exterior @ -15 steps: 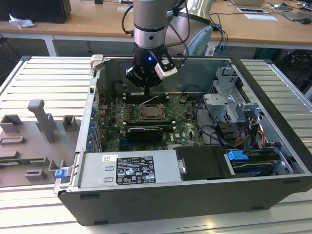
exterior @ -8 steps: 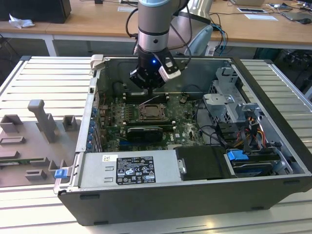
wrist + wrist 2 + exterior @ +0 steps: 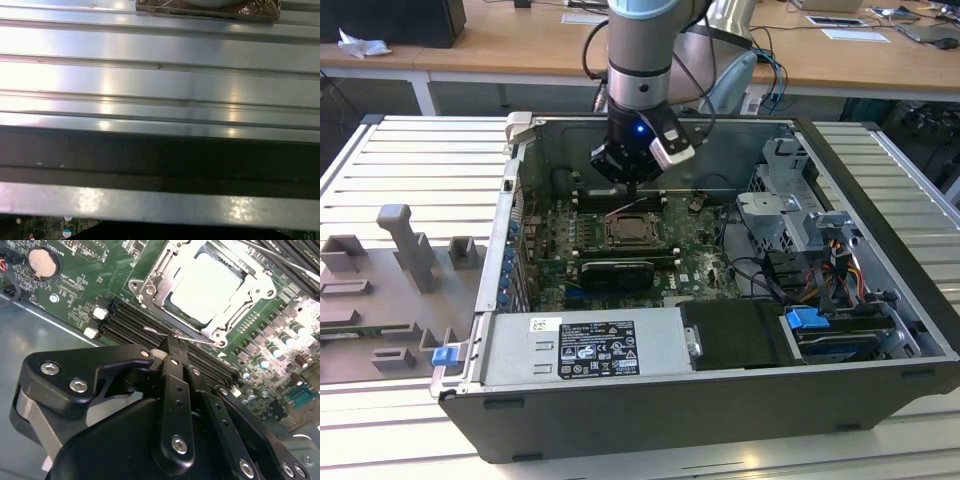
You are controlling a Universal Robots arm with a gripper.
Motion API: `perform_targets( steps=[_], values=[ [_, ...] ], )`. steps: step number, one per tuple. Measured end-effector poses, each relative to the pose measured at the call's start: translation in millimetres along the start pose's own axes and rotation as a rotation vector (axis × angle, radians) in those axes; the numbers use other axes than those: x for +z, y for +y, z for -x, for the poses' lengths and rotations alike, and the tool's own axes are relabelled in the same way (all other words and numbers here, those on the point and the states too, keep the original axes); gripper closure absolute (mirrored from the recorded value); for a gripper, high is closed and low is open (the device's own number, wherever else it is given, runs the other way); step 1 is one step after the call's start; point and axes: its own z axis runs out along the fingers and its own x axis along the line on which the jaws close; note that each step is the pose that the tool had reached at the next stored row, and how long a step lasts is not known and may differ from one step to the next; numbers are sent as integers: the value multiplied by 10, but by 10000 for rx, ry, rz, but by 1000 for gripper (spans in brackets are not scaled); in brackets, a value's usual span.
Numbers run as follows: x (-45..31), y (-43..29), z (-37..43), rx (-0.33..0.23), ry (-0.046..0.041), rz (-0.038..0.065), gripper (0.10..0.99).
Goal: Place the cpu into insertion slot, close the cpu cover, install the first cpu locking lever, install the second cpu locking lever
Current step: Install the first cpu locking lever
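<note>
Your cpu [image 3: 207, 287] already sits in the insertion slot [image 3: 150, 290], its pale metal face showing through the window of the cpu cover [image 3: 220, 330], which lies closed flat around it. In the second wrist view a thin wire locking lever [image 3: 185, 336] runs along the edge of the socket nearest the claw, its hooked end beside the long black memory slots [image 3: 135, 325]. From this view you cannot tell whether that lever is latched.

Your claw [image 3: 172, 351] hangs just beside that lever, with its black fingers [image 3: 175, 385] drawn together and the tips pointing at the wire. You cannot tell from the pictures whether the tips touch the wire or only hover over it.

In the exterior view the claw [image 3: 632, 185] reaches down into the open computer case [image 3: 720, 400], just beyond the far edge of the slot [image 3: 632, 232] in the middle of the green circuit board [image 3: 695, 255]. A black card [image 3: 615, 272] stands on the board on the near side of the socket. The power supply box [image 3: 590, 345] with its label lies along the case's near wall, and the drive cage [image 3: 790, 215] with its bundle of coloured wires [image 3: 845, 275] fills the exterior view's right side.

The case rests on a ribbed metal bench [image 3: 410, 170]. Grey plastic fixtures [image 3: 405, 240] stand on the bench to the exterior view's left of the case, well apart from the socket. The first wrist view shows the ribbed metal surface [image 3: 160, 80] up close.
</note>
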Motion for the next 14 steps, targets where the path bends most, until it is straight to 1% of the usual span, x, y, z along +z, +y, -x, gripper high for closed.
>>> perform_targets(
  steps=[8,14],
  values=[
    [73,-8,75,-1,0,0,980],
    [142,-14,107,-1,1,-1,980]
  ],
)
